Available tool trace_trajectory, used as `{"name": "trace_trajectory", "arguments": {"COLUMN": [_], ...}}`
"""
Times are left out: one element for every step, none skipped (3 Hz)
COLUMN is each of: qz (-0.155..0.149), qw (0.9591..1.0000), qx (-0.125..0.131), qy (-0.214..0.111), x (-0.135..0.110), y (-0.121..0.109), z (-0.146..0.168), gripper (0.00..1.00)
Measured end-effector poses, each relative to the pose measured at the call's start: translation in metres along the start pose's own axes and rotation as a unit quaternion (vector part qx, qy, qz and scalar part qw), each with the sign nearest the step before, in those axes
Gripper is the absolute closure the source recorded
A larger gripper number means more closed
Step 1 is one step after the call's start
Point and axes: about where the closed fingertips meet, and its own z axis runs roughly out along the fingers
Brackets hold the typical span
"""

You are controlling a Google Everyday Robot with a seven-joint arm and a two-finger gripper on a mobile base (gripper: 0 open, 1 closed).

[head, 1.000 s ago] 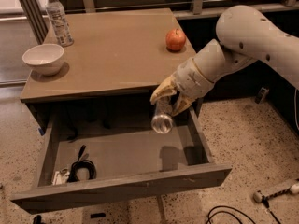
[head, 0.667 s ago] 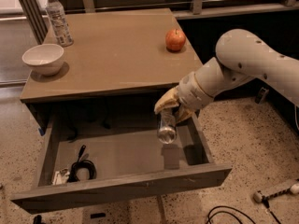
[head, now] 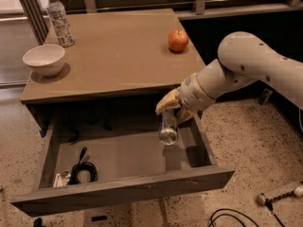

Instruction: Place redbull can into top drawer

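The top drawer [head: 123, 188] is pulled wide open below the table top. My gripper [head: 173, 112] is over the drawer's right part and is shut on the redbull can [head: 168, 128]. The can hangs tilted from the fingers, its shiny silver end pointing down and toward the camera, a little above the drawer floor. My white arm reaches in from the right.
A black coiled cable [head: 81, 170] and a small white item lie in the drawer's left front corner. On the table [head: 118, 56] stand a water bottle [head: 59, 19], a white bowl [head: 44, 59] and a red apple [head: 178, 40]. Cables and a tool lie on the floor at right.
My gripper with the can has moved a little right and lower into the open drawer. The can has swung from tilted toward more upright.
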Motion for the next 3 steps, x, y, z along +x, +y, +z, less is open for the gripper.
{"name": "trace_trajectory", "arguments": {"qz": [-0.018, -0.056, -0.085], "qw": [0.9998, 0.9984, 0.9964], "qx": [-0.006, -0.005, -0.009], "qy": [0.006, 0.004, 0.001], "x": [0.005, 0.016, 0.029], "y": [0.016, 0.027, 0.037], "z": [0.012, 0.041, 0.075], "gripper": [1.00, 1.00, 1.00]}}
